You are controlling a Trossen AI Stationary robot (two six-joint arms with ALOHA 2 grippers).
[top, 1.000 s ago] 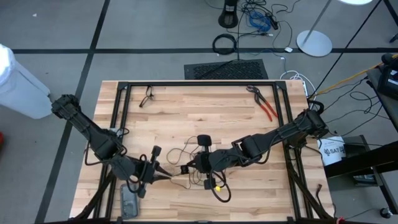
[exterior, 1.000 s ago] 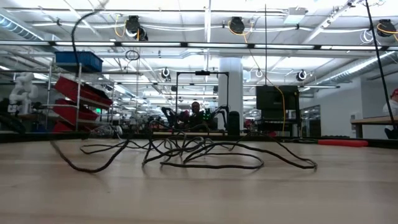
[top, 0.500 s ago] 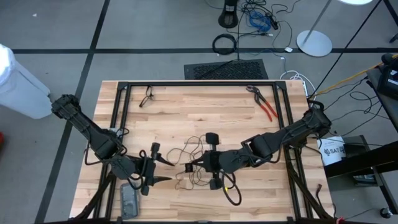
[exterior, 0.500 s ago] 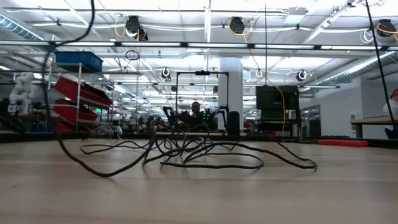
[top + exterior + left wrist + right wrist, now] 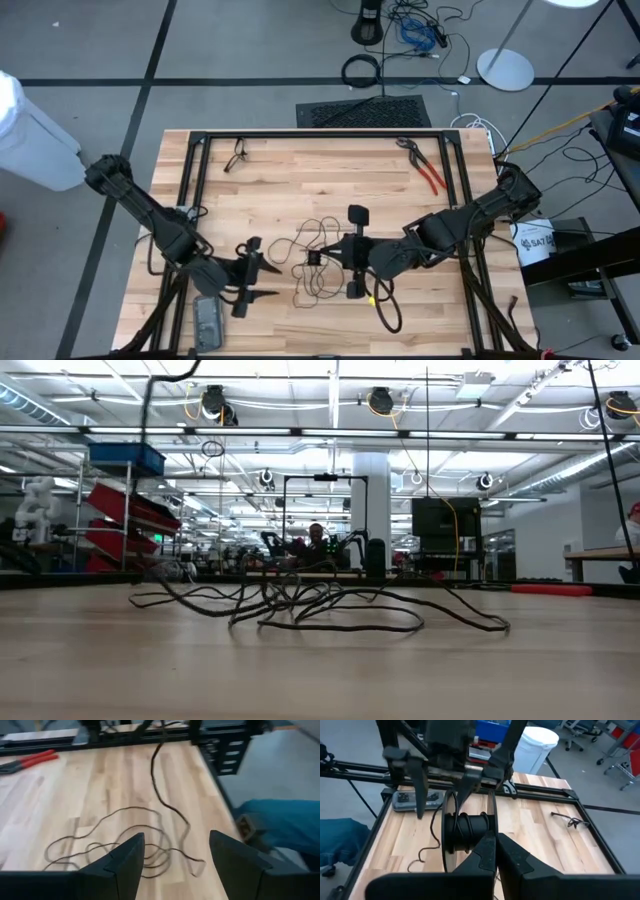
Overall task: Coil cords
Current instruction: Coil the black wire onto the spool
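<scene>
The thin black cord (image 5: 315, 285) lies in loose loops on the wooden table (image 5: 300, 190), in its near middle part. One strand (image 5: 150, 470) climbs off the table. It leads to a small black reel (image 5: 467, 827) with turns of the cord wound on it. My right gripper (image 5: 325, 258) is shut on that reel above the loops. My left gripper (image 5: 265, 280) stands open just left of the loops, with nothing between its fingers. In its wrist view the loops (image 5: 125, 840) lie beyond the open fingers. My right gripper (image 5: 492, 837) pinches the reel by the rim of one side disc (image 5: 493, 817) between its two shut fingers. The fingers come from the table's right and slant down. The reel is lifted clear, its axle about level. The cord strand hangs slack from it to the table.
Red-handled pliers (image 5: 430, 170) lie at the far right and a pair of glasses (image 5: 237, 155) at the far left. A grey handset (image 5: 208, 322) lies at the near left corner beside my left arm. A black frame (image 5: 320, 133) rims the table.
My left gripper has opened and let go of the cord, and it has sunk a little. My right gripper has risen and gone toward the right edge with the reel. The cord's left loop has been drawn up off the table.
</scene>
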